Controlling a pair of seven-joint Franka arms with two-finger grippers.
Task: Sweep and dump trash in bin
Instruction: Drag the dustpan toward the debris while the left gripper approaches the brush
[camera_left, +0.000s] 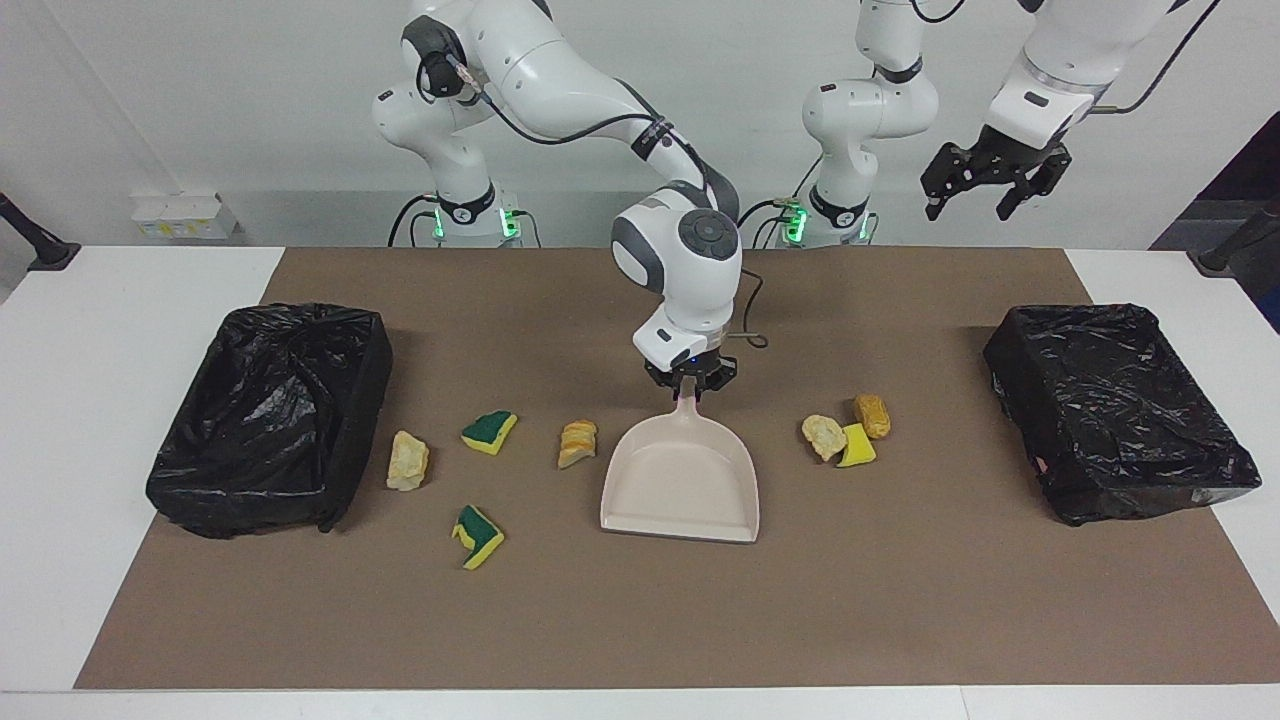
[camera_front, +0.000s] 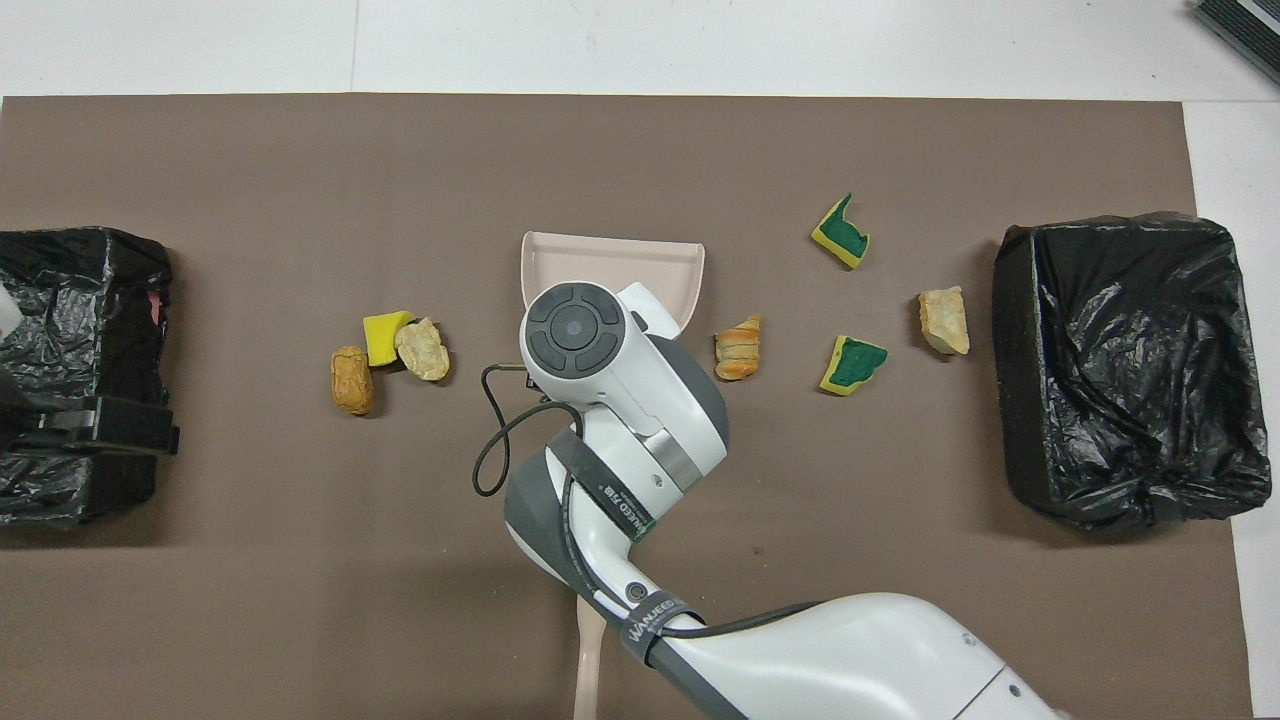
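A beige dustpan (camera_left: 680, 485) (camera_front: 612, 262) lies mid-mat, its handle pointing toward the robots. My right gripper (camera_left: 688, 388) is shut on that handle; in the overhead view the wrist hides it. The trash lies on both sides of the pan. Toward the right arm's end are a striped bread chunk (camera_left: 577, 443) (camera_front: 738, 348), two green-and-yellow sponge pieces (camera_left: 489, 432) (camera_left: 478, 535) and a pale chunk (camera_left: 407, 460). Toward the left arm's end a pale chunk (camera_left: 823, 436), a yellow sponge (camera_left: 856, 446) and an orange chunk (camera_left: 872, 415) cluster together. My left gripper (camera_left: 985, 185) waits open, high in the air.
A black-bag-lined bin (camera_left: 355, 440) (camera_front: 1020, 380) stands at the right arm's end of the brown mat, and another (camera_left: 1120, 480) at the left arm's end. A beige handle (camera_front: 590, 660) lies near the robots' edge, partly under the right arm.
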